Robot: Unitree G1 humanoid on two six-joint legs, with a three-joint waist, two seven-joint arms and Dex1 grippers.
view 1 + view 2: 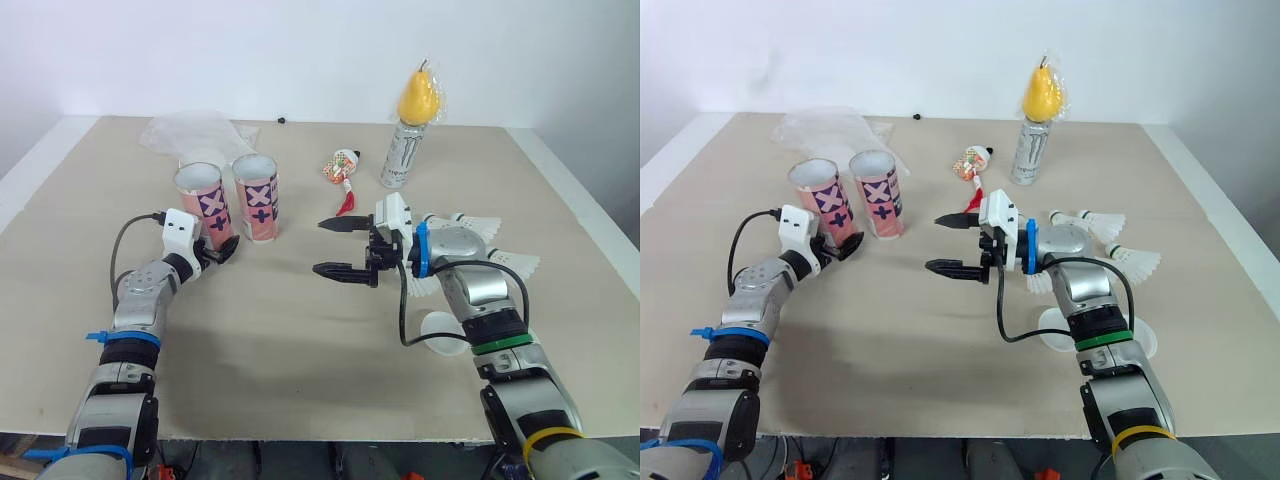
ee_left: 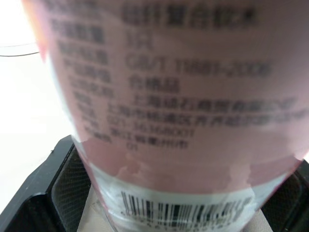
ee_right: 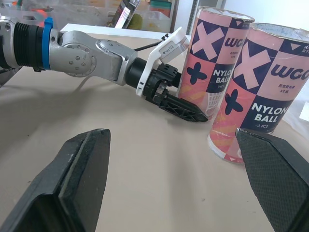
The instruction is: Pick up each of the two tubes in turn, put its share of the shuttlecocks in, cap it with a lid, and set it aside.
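Left claw (image 1: pixel 215 250) sits at the base of the left tube (image 1: pixel 203 203), with the tube's wall right up against its wrist camera. Whether it has clamped on, I cannot tell. That tube stands upright on the counter (image 1: pixel 300 340) with its mouth open, just beside the second tube (image 1: pixel 257 195), which is also upright and uncapped. Right claw (image 1: pixel 319 247) hovers over the middle of the counter, spread wide, holding nothing and aimed toward the tubes.

Shuttlecocks (image 1: pixel 510 263) lie loose on the counter by the right forearm, well apart from both tubes. Two pale lids (image 1: pixel 1140 340) rest nearer the front edge beside that arm.

By my reading, the job is at its very start. The first tube is approached but not lifted, no shuttlecock shows at either mouth, no lid is on, and nothing is set aside. Both tubes are left to fill, cap and place. A can (image 1: pixel 405 150) and a plastic bag (image 1: pixel 190 130) at the back play no part.
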